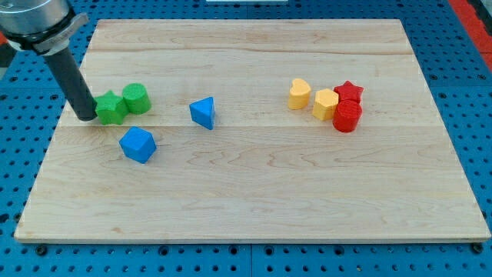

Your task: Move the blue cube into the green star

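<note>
Nearest the view's bottom edge lies the bare front strip of the counter (254, 215), a pale wooden board resting on a blue perforated surface (477, 115).

Blue cube (137, 145): sits on the view's left half, the block closest to the bottom edge. It is turned so a corner faces forward; top face lighter blue, side faces darker. It stands clear of every other block.

Rod and my tip (86, 118): the dark rod comes down from the view's top left corner, slightly tilted. My tip rests on the counter just to the view's left of the green star (111, 108), touching it or nearly so; contact cannot be confirmed. The blue cube lies below and to the right of my tip, near it but apart. This arm carries no hand, so no open or closed state applies; nothing is gripped.

Green star: above and slightly left of the blue cube, with a small gap between them. A green cylinder (137, 98) stands against the star's right side, apparently touching.

Other blocks:
- Blue triangular block (203, 112), to the right of the green pair, apart from the cube.
- On the view's right half, a tight cluster: yellow heart-like block (299, 93), yellow hexagonal block (324, 104), red star (349, 91), red cylinder (347, 117). The red cylinder sits just below the red star and beside the yellow hexagonal block.
</note>
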Robot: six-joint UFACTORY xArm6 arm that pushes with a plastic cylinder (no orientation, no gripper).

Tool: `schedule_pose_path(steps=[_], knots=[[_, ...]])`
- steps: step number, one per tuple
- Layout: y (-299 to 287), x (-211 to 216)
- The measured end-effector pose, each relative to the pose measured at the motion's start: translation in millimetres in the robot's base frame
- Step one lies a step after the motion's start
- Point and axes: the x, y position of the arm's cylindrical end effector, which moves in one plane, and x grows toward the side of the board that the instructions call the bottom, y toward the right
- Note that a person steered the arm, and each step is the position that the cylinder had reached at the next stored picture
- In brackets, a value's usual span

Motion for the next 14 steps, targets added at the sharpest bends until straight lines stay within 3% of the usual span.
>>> schedule_pose_path(steps=[1,2,3,5,7,9,10,11,12,14], knots=[[2,-1],[-59,77],[39,154],[27,98],[113,112],[3,28],[1,21],[1,60],[38,71],[19,13]])
